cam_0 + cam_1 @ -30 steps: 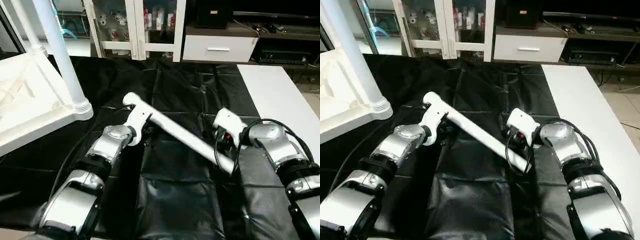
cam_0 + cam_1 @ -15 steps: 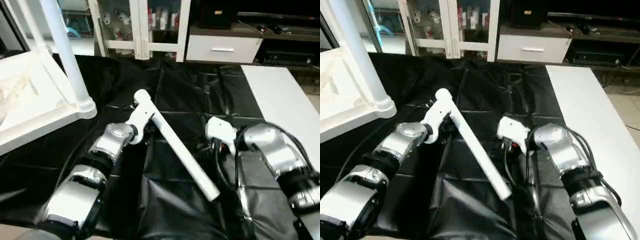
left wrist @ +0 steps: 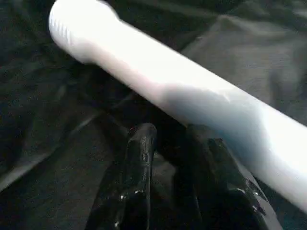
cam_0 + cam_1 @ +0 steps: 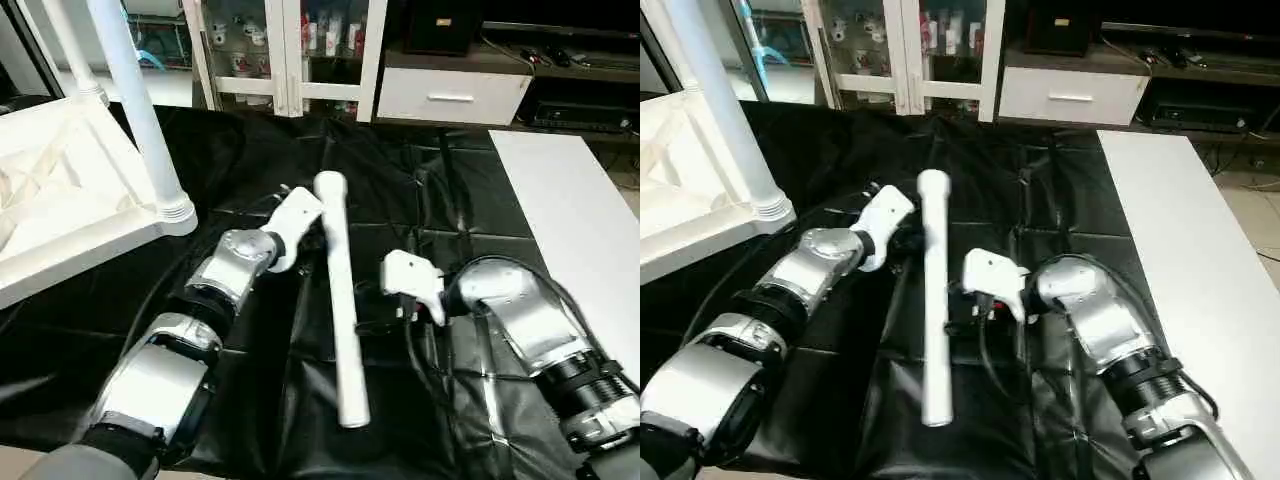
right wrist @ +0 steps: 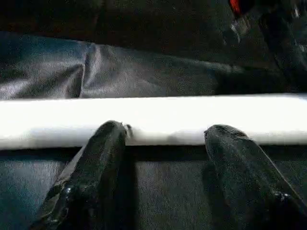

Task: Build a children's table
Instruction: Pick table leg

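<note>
The long white tapered plastic tube leg, having swung from slanting to lengthwise on the black-covered counter, is lying beside the left gripper, fingers nearly together, while the right gripper, fingers apart, is lining up to grasp it.

The upturned children's table is cut off by the left edge, and its two standing legs by the top edge. In the left wrist view the loose leg is blurred. The items in the cabinet cannot be made out.
</note>
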Available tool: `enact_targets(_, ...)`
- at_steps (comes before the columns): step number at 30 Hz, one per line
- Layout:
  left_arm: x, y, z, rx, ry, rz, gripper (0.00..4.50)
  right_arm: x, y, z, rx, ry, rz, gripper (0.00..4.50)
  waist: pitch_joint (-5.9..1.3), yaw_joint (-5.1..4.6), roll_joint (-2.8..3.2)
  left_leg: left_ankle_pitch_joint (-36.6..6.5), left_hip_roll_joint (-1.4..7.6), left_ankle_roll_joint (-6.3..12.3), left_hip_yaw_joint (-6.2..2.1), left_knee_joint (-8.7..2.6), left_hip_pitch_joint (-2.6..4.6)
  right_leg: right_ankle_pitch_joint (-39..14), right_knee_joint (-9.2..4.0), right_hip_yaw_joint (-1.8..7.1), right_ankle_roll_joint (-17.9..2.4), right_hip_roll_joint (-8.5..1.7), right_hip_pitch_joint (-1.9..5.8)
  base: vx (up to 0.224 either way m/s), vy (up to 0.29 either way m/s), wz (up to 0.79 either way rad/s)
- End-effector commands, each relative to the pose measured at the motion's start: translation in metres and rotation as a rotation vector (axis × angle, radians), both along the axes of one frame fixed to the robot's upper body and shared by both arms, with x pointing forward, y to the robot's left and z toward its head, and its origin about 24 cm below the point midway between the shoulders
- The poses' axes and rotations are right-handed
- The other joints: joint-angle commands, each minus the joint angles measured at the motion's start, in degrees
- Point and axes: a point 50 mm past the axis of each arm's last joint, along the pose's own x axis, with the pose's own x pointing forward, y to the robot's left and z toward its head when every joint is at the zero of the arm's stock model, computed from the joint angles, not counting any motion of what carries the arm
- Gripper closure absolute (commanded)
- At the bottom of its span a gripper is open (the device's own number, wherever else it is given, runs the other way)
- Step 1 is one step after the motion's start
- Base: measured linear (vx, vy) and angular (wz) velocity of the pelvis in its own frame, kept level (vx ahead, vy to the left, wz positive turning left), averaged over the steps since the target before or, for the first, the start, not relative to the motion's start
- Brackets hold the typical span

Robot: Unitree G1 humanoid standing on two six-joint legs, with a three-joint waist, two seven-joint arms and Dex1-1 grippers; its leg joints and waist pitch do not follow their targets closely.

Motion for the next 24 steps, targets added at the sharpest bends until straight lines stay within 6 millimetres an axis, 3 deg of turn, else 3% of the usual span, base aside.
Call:
enact_targets(1, 0.0, -0.012, 0.007, 0.005, -0.023, -0.069, 3.1, -0.001, 0.004, -0.003, -0.014, -0.012, -0.005, 1.57, -4.22, 0.01, -0.45, -8.6, 5.33, 5.46, -2.33, -5.17, 1.6, 2.0, -3.96, 2.58, -17.2, -5.44, 2.42, 0.0, 0.0, 0.0)
enact_targets(2, -0.003, -0.018, 0.005, -0.001, -0.012, -0.098, 3.1, -0.001, 0.007, -0.005, -0.015, -0.019, -0.024, 1.57, -4.24, 0.0, -0.69, -8.6, 5.4, 5.41, -2.33, -5.22, 1.62, 2.0, -3.98, 2.59, -17.1, -5.49, 2.44, 0.0, 0.0, 0.0)
enact_targets(10, -0.016, -0.042, -0.01, 0.023, 0.04, -0.192, 3.1, 0.003, 0.026, -0.009, 0.011, -0.059, -0.085, 1.57, -4.1, -0.15, -0.53, -8.7, 5.44, 5.06, -2.37, -5.38, 1.64, 1.2, -4.11, 2.71, -16.6, -5.51, 2.33, 0.0, 0.0, 0.0)
enact_targets(15, -0.019, -0.055, -0.006, -0.014, 0.03, -0.232, 3.1, 0.006, 0.04, -0.006, 0.053, -0.092, -0.124, 1.57, -4.0, -0.29, -0.58, -9.6, 5.45, 4.54, -2.4, -5.59, 1.66, 0.4, -4.18, 2.7, -16.4, -5.55, 2.33, 0.0, 0.0, 0.0)
enact_targets(19, -0.015, -0.052, -0.001, -0.015, -0.004, -0.211, 3.1, 0.004, 0.047, -0.001, 0.083, -0.097, -0.103, 1.57, -4.04, -0.38, -0.66, -9.2, 5.45, 4.46, -2.35, -5.58, 1.65, 0.9, -4.15, 2.77, -16.3, -5.55, 2.38, 0.0, 0.0, 0.0)
enact_targets(24, -0.006, -0.042, 0.015, -0.05, -0.071, -0.167, 3.1, 0.002, 0.042, 0.014, 0.119, -0.117, -0.074, 1.57, -4.1, -0.22, -0.71, -7.8, 5.55, 5.33, -2.36, -5.49, 1.72, 2.3, -3.98, 2.71, -16.2, -5.57, 2.44, 0.0, 0.0, 0.0)
